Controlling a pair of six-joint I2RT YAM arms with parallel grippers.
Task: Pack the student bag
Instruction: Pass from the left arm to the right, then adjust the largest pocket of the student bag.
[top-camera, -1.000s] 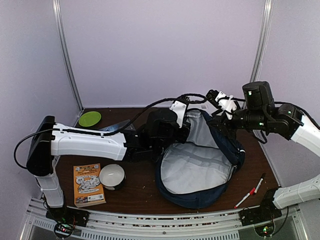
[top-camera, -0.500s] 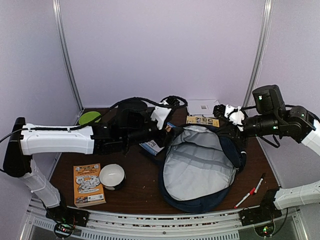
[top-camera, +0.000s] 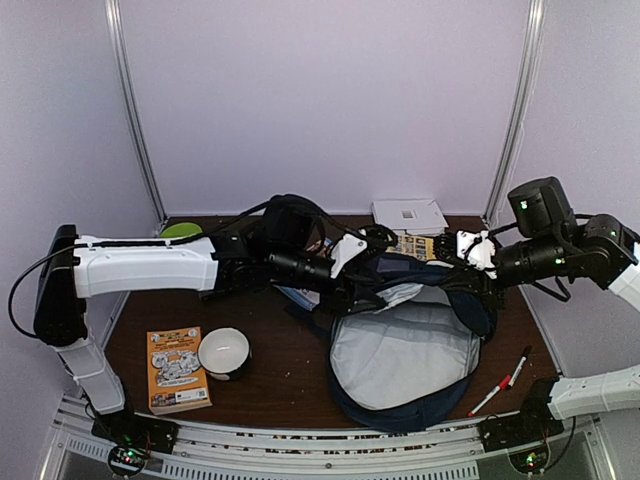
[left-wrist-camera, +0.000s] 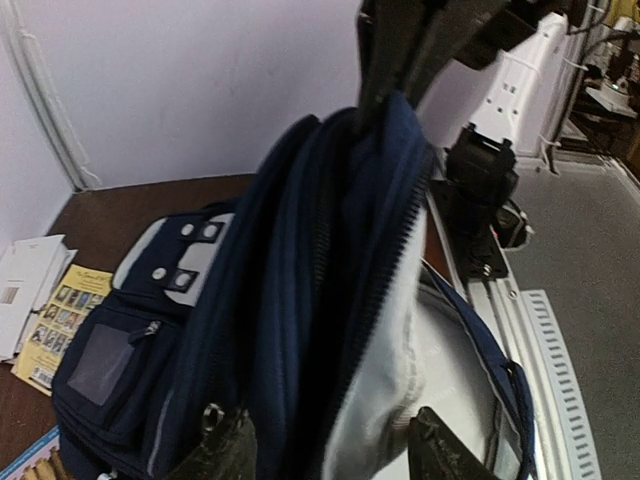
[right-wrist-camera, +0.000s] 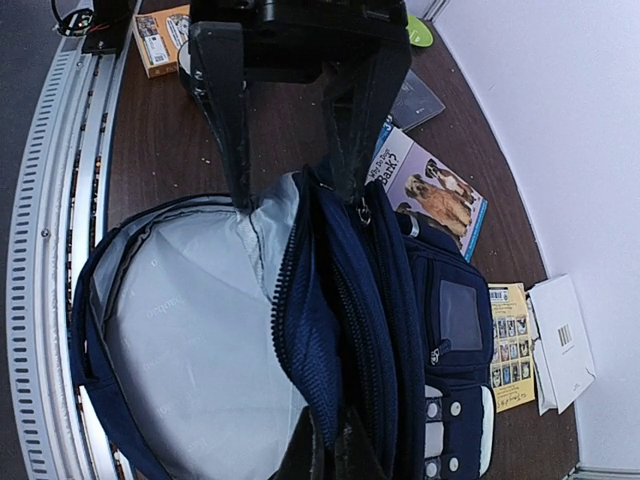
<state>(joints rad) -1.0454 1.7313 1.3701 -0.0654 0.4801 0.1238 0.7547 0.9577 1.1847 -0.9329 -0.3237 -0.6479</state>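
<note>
The student bag lies on the table with its main compartment unzipped and the grey lining showing. Its navy front panel stands up on edge in both wrist views. My right gripper is at the bag's far right rim, shut on the navy zipper edge. At the far left rim, my left gripper is open. Its two fingers straddle the raised panel and lining without pinching them.
An orange book and a white bowl sit front left, with a green plate at the back left. A dog book, a yellow card and a white box lie behind the bag. Markers lie front right.
My right gripper closed on the bag's rim and came down to the right. My left gripper opened, swung left, then returned to straddle the rim. The bag's panel sank lower.
</note>
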